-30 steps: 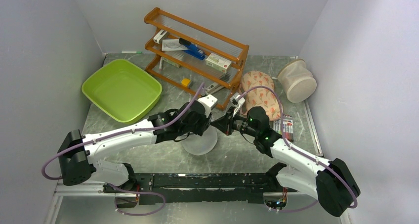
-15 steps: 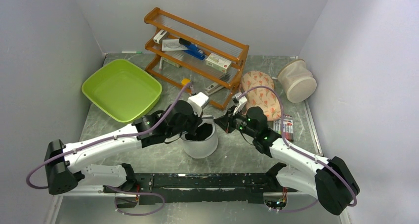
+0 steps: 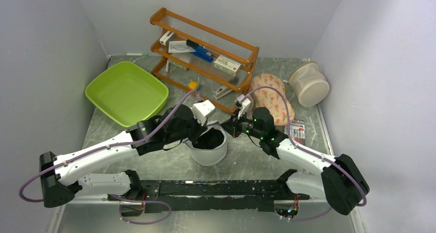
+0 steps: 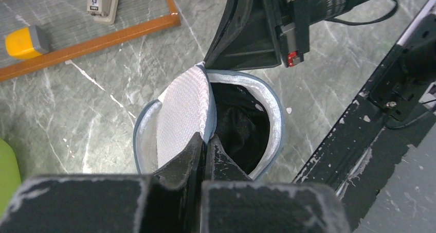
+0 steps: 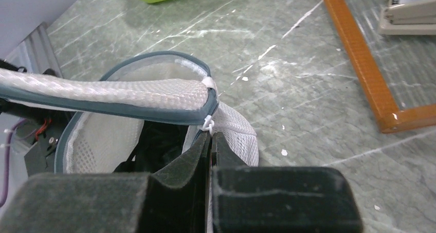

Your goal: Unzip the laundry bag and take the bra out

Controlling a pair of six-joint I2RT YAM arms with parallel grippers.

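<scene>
Plain, pale lilac-grey walls close in the table on the left, back and right, under even light with soft shadows. The tabletop is grey-green marbled stone with white veins and scuffs. An orange wooden three-tier rack stands askew toward the back, and a black rail runs along the near edge.

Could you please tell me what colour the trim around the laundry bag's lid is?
The lid trim is grey-blue, clearest in the right wrist view.
</scene>
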